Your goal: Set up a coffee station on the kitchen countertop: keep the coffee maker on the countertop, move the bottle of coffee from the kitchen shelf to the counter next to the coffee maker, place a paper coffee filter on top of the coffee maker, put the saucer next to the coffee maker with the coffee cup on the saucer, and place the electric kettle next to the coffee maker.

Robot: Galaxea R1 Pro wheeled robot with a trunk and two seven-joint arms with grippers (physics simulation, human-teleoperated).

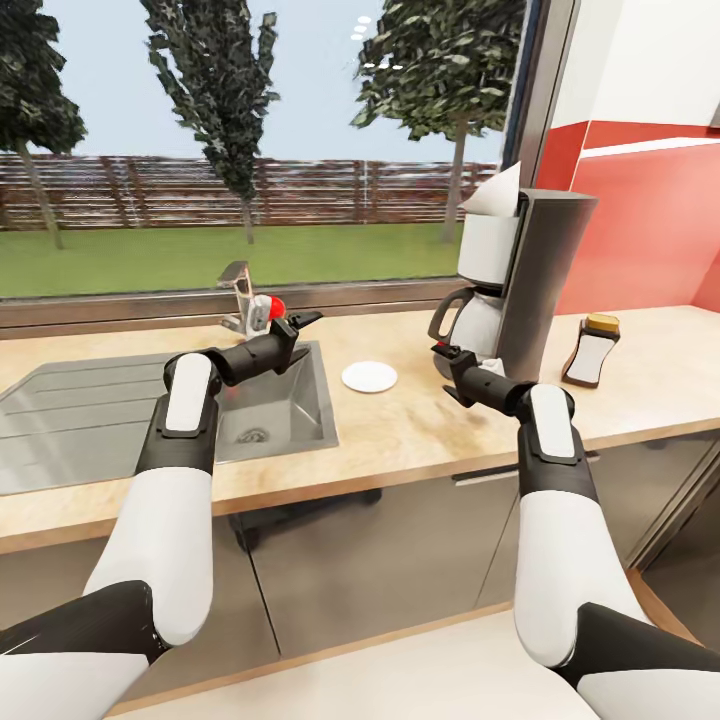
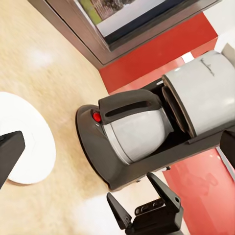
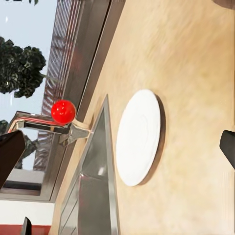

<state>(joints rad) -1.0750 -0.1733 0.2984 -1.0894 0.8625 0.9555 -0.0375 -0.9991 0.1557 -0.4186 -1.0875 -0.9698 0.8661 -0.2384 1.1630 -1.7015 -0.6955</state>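
Saucer (image 1: 369, 377) lying bare at centre frame on the beige tabletop (image 1: 400, 430), coffee maker (image 1: 520, 285) upright at right with bottle of coffee (image 1: 591, 351) further right, left end effector (image 1: 300, 328) spread over the sink (image 1: 270, 410), right end effector (image 1: 445, 372) spread empty beside the carafe

Bright, even daylight from the window (image 1: 250, 150) fills the sharp renders, with soft shadows under the saucer (image 1: 369, 376) and faint glare on the surface (image 2: 39, 58).

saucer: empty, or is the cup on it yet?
Empty. The saucer lies flat on the kitchen countertop between the sink and the coffee maker, its white top bare in the head and right wrist views.
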